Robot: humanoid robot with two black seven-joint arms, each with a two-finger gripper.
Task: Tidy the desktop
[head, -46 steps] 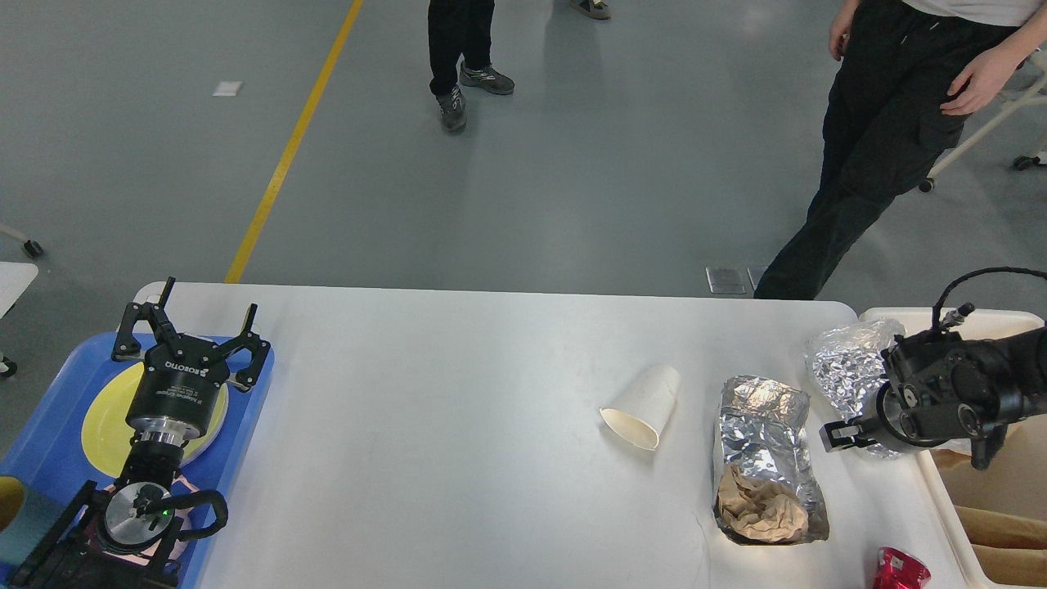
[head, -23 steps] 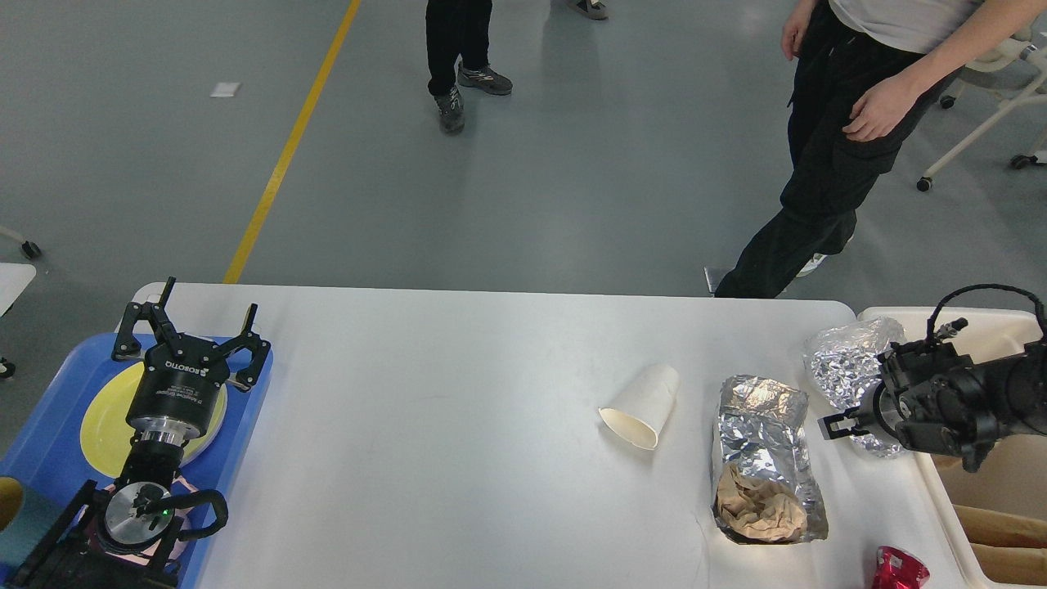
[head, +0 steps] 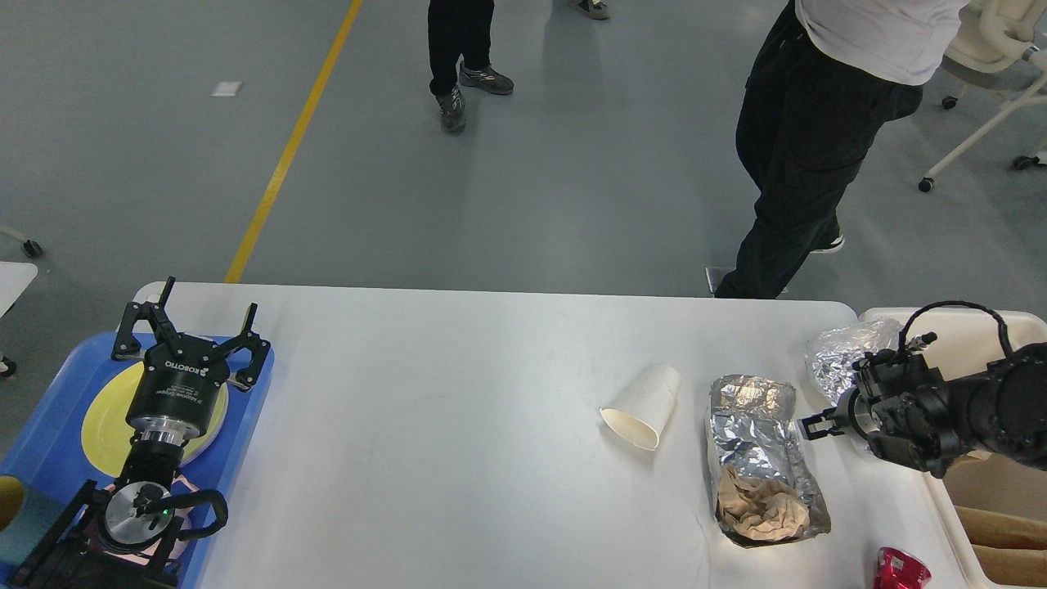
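White desktop (head: 458,425) spreads between both grippers' fingers (head: 814,425) — rubbish strewn rightward.

Industrial lab hall: grey floor (head: 572,164) with yellow line (head: 286,155), wheeled chairs (head: 994,74).

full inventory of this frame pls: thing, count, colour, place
desktop: 1, white, centre
paper cup: 1, white, on its side, right of centre
foil tray: 1, silver, brown crumpled paper inside, right
foil ball: 1, silver, far right
red item: 1, bottom right edge
bin: 1, cream, right of desktop
tray: 1, blue, left
plate: 1, yellow, on tray
people: 2, dark trousers, beyond desktop
left gripper: open, over tray
right gripper: state unclear, beside foil tray
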